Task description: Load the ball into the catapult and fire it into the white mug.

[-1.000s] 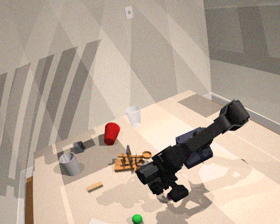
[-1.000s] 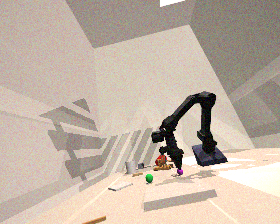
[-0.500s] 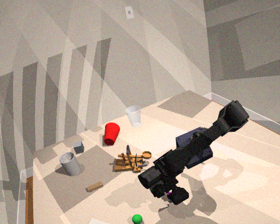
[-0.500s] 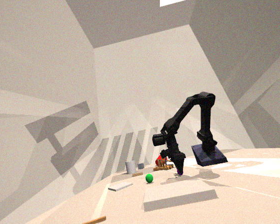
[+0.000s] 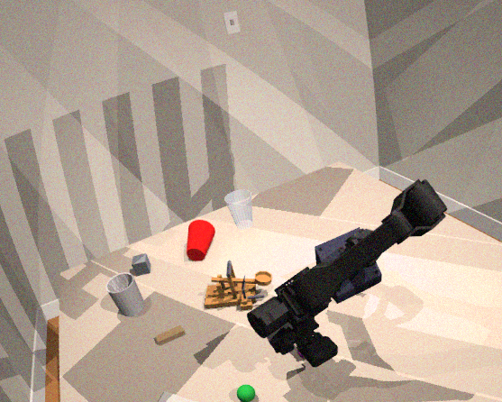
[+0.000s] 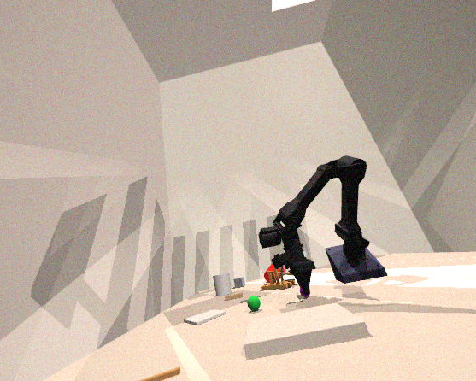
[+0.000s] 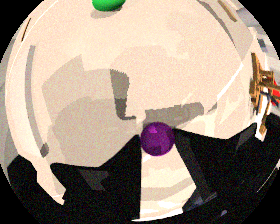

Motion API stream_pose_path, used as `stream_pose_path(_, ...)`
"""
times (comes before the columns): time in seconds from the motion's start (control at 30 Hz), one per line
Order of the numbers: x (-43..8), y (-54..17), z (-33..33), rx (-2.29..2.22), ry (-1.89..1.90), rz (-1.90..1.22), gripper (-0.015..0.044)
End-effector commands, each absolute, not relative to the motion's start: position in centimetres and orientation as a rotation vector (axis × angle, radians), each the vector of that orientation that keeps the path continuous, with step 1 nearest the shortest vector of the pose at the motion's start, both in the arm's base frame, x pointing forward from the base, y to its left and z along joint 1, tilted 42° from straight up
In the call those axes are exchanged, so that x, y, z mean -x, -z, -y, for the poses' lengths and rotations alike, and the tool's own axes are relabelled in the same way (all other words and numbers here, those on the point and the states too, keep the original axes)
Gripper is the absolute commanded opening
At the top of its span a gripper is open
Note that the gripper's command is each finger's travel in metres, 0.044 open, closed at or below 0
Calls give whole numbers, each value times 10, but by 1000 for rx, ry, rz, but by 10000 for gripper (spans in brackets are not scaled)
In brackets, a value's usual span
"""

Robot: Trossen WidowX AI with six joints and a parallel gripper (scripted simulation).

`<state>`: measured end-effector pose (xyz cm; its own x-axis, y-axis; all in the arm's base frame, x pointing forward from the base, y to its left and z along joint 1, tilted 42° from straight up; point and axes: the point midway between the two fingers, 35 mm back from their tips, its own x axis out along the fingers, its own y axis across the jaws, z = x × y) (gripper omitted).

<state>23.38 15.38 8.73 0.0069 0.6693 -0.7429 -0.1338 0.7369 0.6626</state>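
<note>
My gripper [image 6: 305,292] [image 7: 156,135] is shut on the purple ball [image 6: 304,294] [image 7: 158,142], low at the table; in the top view the arm hides nearly all of the ball. The wooden catapult [image 5: 217,303] [image 6: 275,287] [image 7: 255,75] stands left of the gripper in the top view. Its round cup [image 5: 263,278] points right, towards the arm, and looks empty. A white ribbed mug-like vessel [image 5: 241,209] stands upright behind the catapult. A greyish-white vessel [image 5: 125,297] [image 6: 222,284] stands upright to the left. Which one is the white mug is not certain.
A red cup [image 5: 199,241] lies on its side behind the catapult. A grey block [image 5: 141,266] [image 6: 239,282] and a wooden block [image 5: 169,335] [image 6: 234,296] lie left. A green ball [image 5: 246,393] [image 6: 254,303] [image 7: 109,4], a thin pale plate [image 6: 205,317] and a large pale slab [image 6: 304,337] are nearer the exterior camera.
</note>
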Motion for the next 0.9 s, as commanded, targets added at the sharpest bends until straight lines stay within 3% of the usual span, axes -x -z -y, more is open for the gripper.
stream_pose_path(0.0,-246,-96,-145,-440,-656,-1375,0)
stream_pose_path(0.87,-242,-181,-75,-480,-663,-1459,0)
